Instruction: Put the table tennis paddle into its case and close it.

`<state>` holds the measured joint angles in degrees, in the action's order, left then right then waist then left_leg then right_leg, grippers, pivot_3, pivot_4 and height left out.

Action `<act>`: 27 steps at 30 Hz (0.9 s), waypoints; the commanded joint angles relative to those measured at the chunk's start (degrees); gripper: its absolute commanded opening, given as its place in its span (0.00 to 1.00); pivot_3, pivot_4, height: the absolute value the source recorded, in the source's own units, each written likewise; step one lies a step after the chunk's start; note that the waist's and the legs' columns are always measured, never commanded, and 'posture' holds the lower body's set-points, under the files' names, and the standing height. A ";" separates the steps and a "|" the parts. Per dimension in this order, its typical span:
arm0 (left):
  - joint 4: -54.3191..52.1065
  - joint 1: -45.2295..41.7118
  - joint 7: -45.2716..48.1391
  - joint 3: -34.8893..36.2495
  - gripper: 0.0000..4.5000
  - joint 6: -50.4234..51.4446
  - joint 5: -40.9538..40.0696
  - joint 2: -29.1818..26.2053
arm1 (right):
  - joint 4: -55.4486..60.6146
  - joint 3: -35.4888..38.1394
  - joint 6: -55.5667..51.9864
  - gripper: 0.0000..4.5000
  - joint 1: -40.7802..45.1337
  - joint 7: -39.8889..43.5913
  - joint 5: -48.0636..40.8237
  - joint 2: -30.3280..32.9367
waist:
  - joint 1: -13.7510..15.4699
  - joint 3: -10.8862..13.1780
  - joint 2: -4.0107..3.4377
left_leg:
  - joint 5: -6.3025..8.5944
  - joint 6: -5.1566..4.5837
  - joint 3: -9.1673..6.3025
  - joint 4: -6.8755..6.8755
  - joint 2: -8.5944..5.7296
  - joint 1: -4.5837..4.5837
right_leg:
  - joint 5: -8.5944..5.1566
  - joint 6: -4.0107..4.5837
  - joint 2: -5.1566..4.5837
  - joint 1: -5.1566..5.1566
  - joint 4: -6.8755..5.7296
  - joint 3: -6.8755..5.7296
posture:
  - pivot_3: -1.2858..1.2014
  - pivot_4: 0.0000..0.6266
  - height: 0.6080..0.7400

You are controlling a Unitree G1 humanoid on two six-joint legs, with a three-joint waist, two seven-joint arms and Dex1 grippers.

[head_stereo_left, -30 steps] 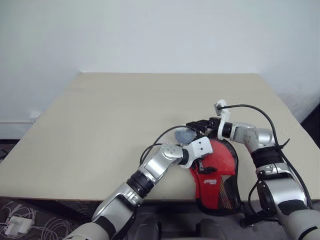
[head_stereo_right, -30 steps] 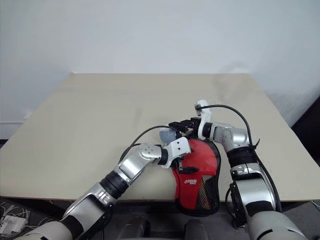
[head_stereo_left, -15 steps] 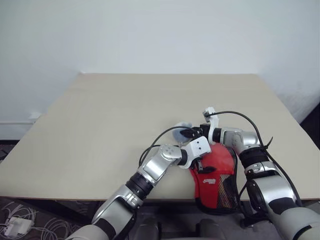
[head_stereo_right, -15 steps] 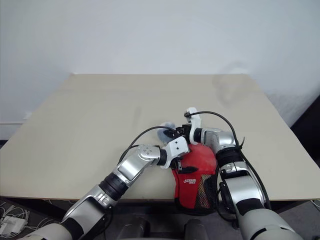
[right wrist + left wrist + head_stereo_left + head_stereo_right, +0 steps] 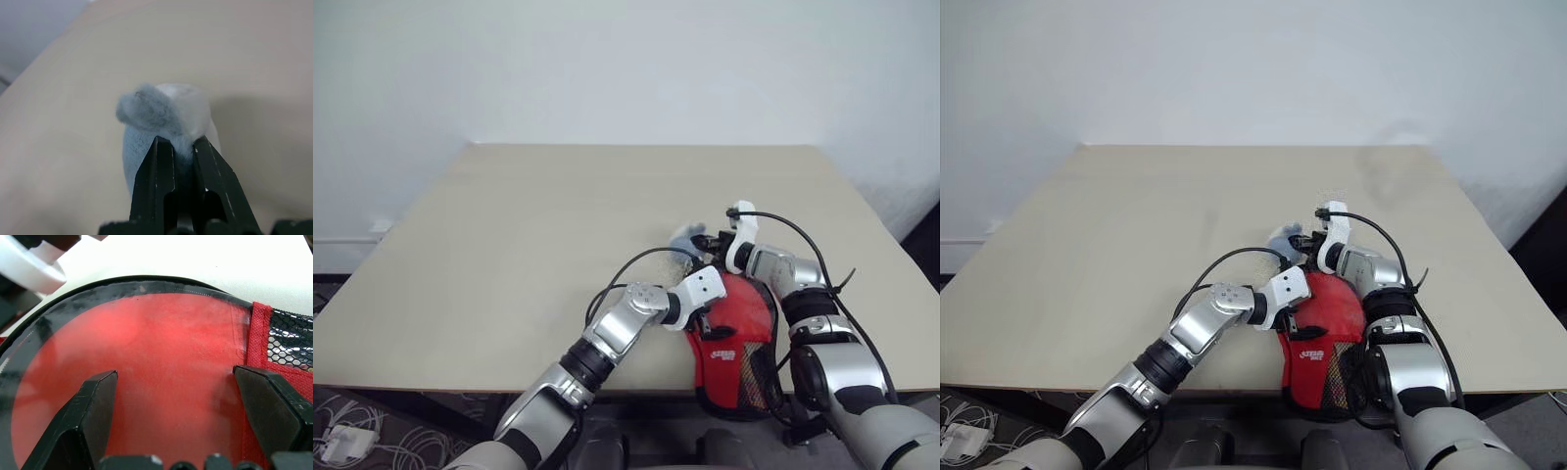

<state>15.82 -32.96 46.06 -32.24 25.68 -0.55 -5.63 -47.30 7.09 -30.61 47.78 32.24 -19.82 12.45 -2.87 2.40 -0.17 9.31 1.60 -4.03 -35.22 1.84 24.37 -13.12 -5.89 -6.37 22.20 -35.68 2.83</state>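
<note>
Right now the right gripper (image 5: 179, 142) has its jaws pressed together on a fluffy grey-blue tuft (image 5: 161, 110), pinching it at its base with the soft end sticking out past the tips. The tuft sits just off the far left rim of the case (image 5: 749, 308). Whether it is tied to the zip slider cannot be made out, though that is my guess.

From those jaws the case lies back toward the robot and a little to its right. The round head is at the far end, close to the tuft. The narrow end points at the near edge of the bench (image 5: 509, 245) and hangs over it, so the long axis runs roughly from the near edge away.

The left gripper (image 5: 174, 373) is the one over the body of the case. Its jaws are spread wide across the clear round pocket (image 5: 146, 333), gripping nothing, with the black mesh (image 5: 288, 340) off to one side. I cannot tell if the tips press on the pocket or sit just above it.

The table tennis paddle is nowhere on the open bench. Red shows through the pocket, but I cannot tell whether that is the paddle's rubber or the case's own panel. It is most likely already inside.

A closing pull would then have to follow the head's curved rim, with the left arm best placed to steady the case.
</note>
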 commanded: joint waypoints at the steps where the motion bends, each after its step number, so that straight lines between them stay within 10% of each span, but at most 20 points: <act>1: 5.80 1.94 0.21 -3.12 0.90 3.34 3.08 -0.46 | 2.56 3.04 1.67 0.00 0.50 -3.44 0.63 3.36 | 0.18 0.00 0.00 | 0.00 0.00 0.00 -0.01 0.00 0.00 | 0.00 0.00 0.00 -0.02 0.02 0.00 | 0.52 0.00 1.00; 12: 9.30 0.91 -0.05 -2.53 0.90 2.71 2.89 2.73 | 5.20 12.56 -2.67 0.00 -3.28 -10.98 -0.93 17.74 | 1.57 -0.02 0.02 | 0.00 0.00 0.03 -0.12 -0.04 0.02 | -0.10 0.12 -0.01 -0.11 0.16 0.08 | 0.52 0.00 1.00; 27: 11.57 0.20 1.08 -2.79 0.90 1.86 3.29 4.48 | 46.55 23.31 -28.78 0.00 -39.56 1.83 -14.44 33.29 | 3.02 -0.16 -0.08 | 0.32 0.04 -0.03 -0.51 -0.20 0.12 | -0.24 -0.07 -0.01 -0.40 0.61 0.24 | 0.52 0.00 1.00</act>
<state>22.47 -34.72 46.23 -31.62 25.59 -0.40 0.09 -6.12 26.43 -58.24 10.12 32.37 -32.48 43.12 0.15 2.23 -0.25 9.66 1.61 -4.06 -35.76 1.64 24.47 -13.35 -5.96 -6.38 21.70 -34.96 3.06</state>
